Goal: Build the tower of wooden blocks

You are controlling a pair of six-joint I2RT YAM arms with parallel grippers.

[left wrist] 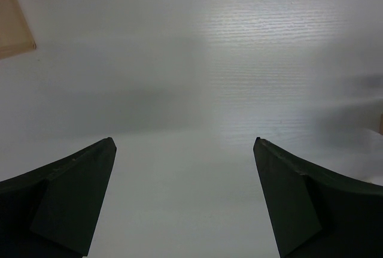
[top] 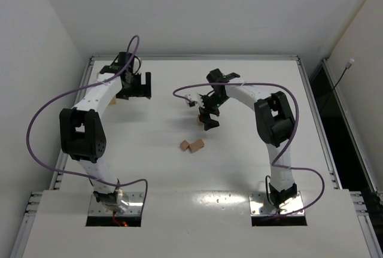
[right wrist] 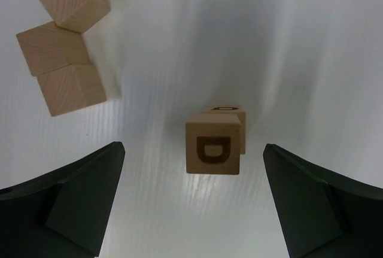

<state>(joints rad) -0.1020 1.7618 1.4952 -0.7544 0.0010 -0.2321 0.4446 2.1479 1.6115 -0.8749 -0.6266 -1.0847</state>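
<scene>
Right wrist view puts the wood block tower (right wrist: 213,147) squarely between the fingers. A cube with a dark D faces the camera, and a second lettered cube shows just behind or beneath it. It reads as a short stack, though from this angle I cannot tell how many cubes it holds. It stands near the middle of the counter (top: 251,162), well apart from every edge. The right claw (right wrist: 192,150) is spread as wide as it goes and grips nothing. Its fingers sit on either side of the stack without touching it, probably so the slim column is not knocked. Three plain loose cubes (right wrist: 52,47) lie touching each other just beside the tower, toward the near edge of the counter. They look like the next pieces for the stack, lying close enough that the reach is short. The left claw (left wrist: 184,144) is over by the far left corner, also fully spread and empty, with only bare counter under it. A corner of a flat tan tray (left wrist: 12,24) shows at the upper left of its view; the top external view shows the tray by the left edge, partly under the left arm. That arm seems parked aside to give the right one room around the stack.
</scene>
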